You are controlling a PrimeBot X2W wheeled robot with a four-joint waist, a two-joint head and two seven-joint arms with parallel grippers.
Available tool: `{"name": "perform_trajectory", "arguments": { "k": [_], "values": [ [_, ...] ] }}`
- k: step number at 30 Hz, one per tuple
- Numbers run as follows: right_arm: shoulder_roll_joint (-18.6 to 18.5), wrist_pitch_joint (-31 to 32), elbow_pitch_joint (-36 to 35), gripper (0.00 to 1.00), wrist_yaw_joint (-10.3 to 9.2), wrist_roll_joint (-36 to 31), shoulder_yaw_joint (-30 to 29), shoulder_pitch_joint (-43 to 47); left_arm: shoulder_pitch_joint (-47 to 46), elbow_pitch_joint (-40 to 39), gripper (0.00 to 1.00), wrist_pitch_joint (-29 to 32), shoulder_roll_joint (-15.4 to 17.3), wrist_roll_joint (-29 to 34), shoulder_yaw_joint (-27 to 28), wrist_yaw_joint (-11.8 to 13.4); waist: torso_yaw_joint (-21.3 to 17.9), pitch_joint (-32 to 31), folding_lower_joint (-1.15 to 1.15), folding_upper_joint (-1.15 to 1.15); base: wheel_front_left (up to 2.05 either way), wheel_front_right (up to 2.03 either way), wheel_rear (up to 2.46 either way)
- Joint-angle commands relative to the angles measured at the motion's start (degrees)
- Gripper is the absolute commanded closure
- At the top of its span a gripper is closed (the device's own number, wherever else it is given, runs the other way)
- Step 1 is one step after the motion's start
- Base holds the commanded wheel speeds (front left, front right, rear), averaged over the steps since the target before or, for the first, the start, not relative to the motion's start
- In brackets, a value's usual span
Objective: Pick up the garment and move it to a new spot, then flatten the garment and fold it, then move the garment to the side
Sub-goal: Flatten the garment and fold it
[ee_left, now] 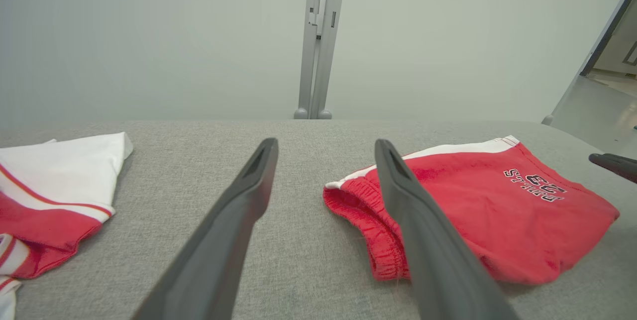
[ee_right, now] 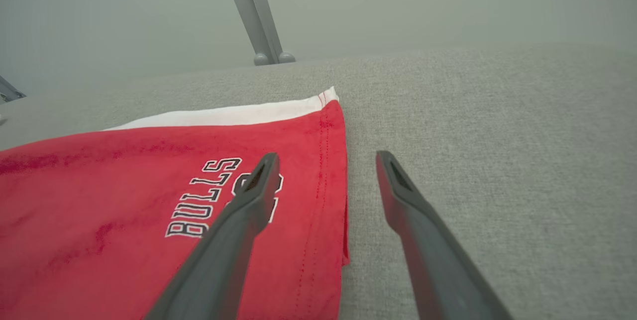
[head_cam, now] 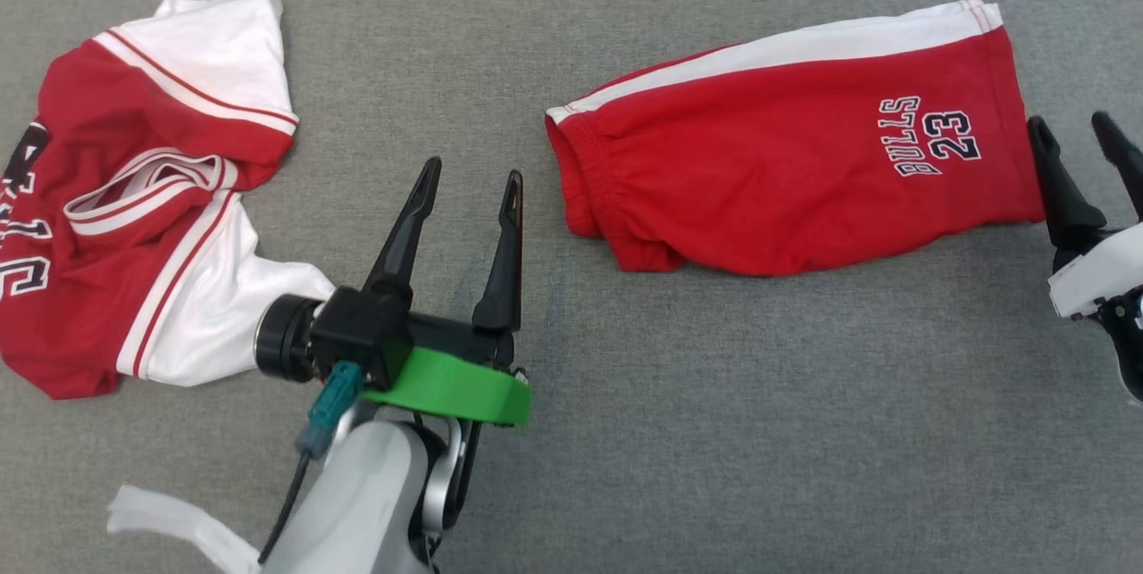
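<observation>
Head view: shorts (head_cam: pixel 786 154) lie lengthwise between left end effector (head_cam: pixel 474 170) and right end effector (head_cam: pixel 1069 123); the right is nearer. Both are fully open, empty.

Head camera looks straight down; low wrist cameras both share the shorts (head_cam: pixel 786 163).

Lab-like room — grey cloth table (head_cam: pixel 625 431), frosted partition (ee_left: pixel 149 36)

Shorts (head_cam: pixel 786 154) right on table (head_cam: pixel 625 431); jersey (head_cam: pixel 134 199) left.
</observation>
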Motion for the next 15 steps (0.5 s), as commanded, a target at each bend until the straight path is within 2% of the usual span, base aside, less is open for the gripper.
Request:
{"name": "perform_trajectory", "arguments": {
  "k": [1,4,9,15],
  "values": [
    [-0.22,0.77,0.72,0.00,-0.06,0.68,-0.69,0.77,2.36,-1.61,0.00,-0.14,-0.08,1.55,0.42,0.70,2.06,-0.28,0.00,0.00,0.00,0.00,0.00],
    [-0.22,3.07,3.37,0.00,-0.06,1.93,-2.59,0.18,6.30,-6.00,0.00,-0.15,-0.92,4.41,0.41,1.53,4.24,0.95,0.00,0.00,0.00,0.00,0.00],
    [-1.16,6.65,9.40,0.00,-0.06,-0.15,-4.69,-2.73,9.49,-8.97,0.00,-0.10,-1.65,7.01,-0.81,1.62,7.41,2.53,0.00,0.00,0.00,0.00,0.00],
    [0.09,12.84,15.01,0.00,0.00,-1.44,-3.10,-4.08,9.92,-10.04,0.00,-0.11,-1.96,8.73,-1.52,2.10,9.83,3.54,0.00,0.00,0.00,0.00,0.00]
  ]
}}
